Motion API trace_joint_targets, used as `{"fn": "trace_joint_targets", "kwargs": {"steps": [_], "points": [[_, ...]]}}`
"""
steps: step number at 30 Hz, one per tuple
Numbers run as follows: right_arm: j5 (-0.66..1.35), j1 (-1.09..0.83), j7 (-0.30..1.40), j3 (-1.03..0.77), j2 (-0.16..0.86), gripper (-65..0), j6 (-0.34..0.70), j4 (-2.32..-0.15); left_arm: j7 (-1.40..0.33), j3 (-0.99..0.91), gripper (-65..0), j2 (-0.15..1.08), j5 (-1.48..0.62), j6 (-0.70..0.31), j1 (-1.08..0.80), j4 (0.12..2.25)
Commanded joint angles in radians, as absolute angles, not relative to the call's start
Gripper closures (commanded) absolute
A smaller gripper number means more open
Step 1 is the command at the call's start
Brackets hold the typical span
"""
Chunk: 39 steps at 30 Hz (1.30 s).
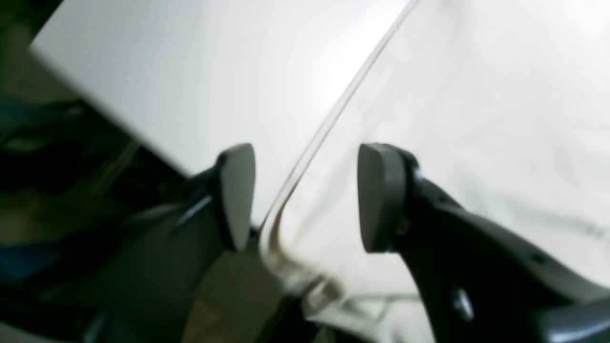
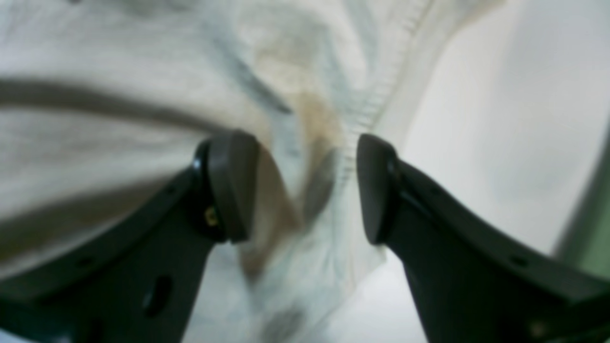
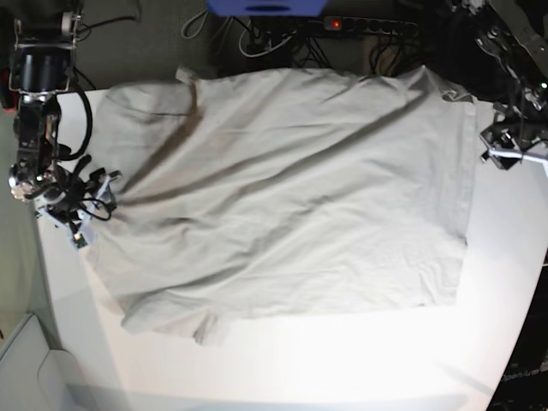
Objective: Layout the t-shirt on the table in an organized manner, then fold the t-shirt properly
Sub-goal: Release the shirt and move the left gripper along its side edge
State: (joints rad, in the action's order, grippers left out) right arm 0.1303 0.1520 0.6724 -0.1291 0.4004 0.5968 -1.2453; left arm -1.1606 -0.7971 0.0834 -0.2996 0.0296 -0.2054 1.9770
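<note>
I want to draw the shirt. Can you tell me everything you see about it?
The shirt is plain pale grey-beige cloth, soft and wrinkled, with short sleeves and no print. It lies spread nearly flat on the white table, sideways in the base view, with long creases across it. A stitched hem shows in the right wrist view. The right end effector stands open astride a bunched edge. The left end effector stands open over the other edge, not gripping.

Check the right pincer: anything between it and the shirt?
Nothing visible. The right pincer stands open right over the wrinkled pale grey-beige t-shirt, a stitched hem fold lying between its jaws, not clamped. The smooth white table shows off to one side. The wrist view is blurred, so contact is unclear.
</note>
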Motion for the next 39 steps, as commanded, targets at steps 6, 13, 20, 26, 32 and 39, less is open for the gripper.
{"fn": "trace_joint_targets", "kwargs": {"steps": [6, 13, 20, 26, 32, 39], "points": [[0.137, 0.182, 0.657, -0.213, 0.432, -34.0, 0.591, -1.250, -1.150, -0.782, -33.7, 0.085, -0.300, 0.038, -0.054, 1.979], [0.139, 0.177, 0.668, -0.249, 0.432, -34.0, 0.593, -1.303, -1.141, -0.608, -33.7, 0.071, -0.291, 0.045, 0.119, 1.753], [0.139, 0.139, 0.670, -0.248, 0.429, -34.0, 0.593, -1.391, -1.104, -0.573, -33.7, 0.074, -0.291, 0.045, 0.254, 1.400], [0.139, 0.136, 0.670, -0.248, 0.429, -34.0, 0.593, -1.399, -0.929, -0.467, -33.7, 0.101, -0.234, 0.047, 0.286, 1.247], [0.139, 0.136, 0.670, -0.248, 0.429, -34.0, 0.593, -1.399, -0.780, -0.438, -33.7, 0.104, -0.084, 0.047, 0.406, 0.961], [0.139, 0.136, 0.670, -0.248, 0.433, -34.1, 0.593, -1.399, -0.526, -0.440, -33.7, 0.194, -0.041, 0.047, 0.573, 0.559]]}}
